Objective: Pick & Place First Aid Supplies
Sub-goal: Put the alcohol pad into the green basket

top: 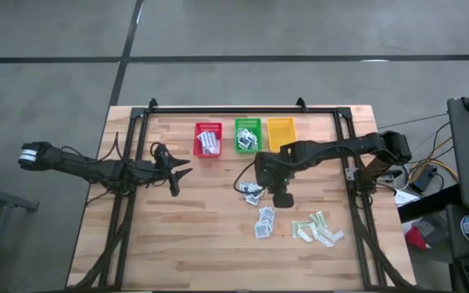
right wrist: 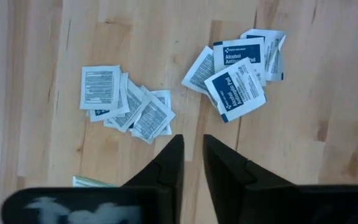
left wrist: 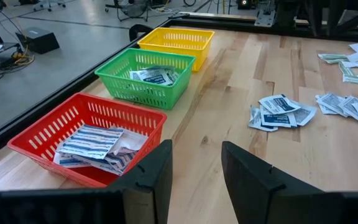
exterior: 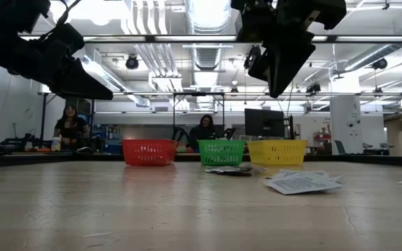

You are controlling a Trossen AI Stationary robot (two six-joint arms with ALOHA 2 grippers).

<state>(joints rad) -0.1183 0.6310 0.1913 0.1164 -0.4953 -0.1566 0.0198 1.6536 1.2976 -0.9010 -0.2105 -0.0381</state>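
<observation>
Packets (right wrist: 236, 87) lie under the slightly parted, empty right gripper (right wrist: 192, 158); left gripper (left wrist: 196, 163) spread.

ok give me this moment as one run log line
left tool: open, waiting near red basket | right tool: empty, narrow gap, above loose packets on table | yellow basket: looks empty
</observation>
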